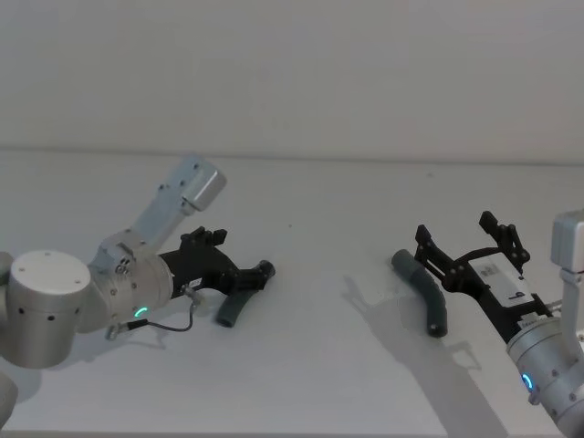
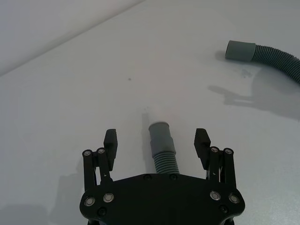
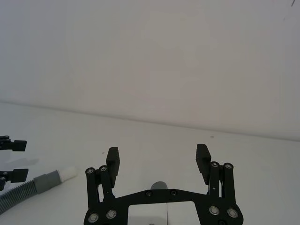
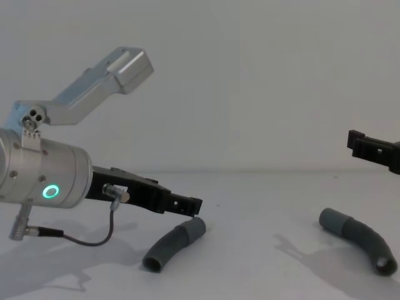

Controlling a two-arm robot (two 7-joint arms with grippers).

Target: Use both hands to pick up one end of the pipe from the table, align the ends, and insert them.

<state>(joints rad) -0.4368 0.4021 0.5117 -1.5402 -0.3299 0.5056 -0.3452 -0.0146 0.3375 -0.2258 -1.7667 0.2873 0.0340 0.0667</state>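
Left end effector spread astride a dark grey ribbed hose piece.
Right end effector spread above the second hose piece.

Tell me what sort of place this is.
Probably a robotics lab test bench: plain white table against a blank wall, left pincer open astride one hose piece, right pincer open beside the other hose piece.

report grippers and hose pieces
Left gripper open, fingers straddling left hose piece, not gripped. Right gripper open, above right hose piece. Both pieces lying on table, nothing between them.
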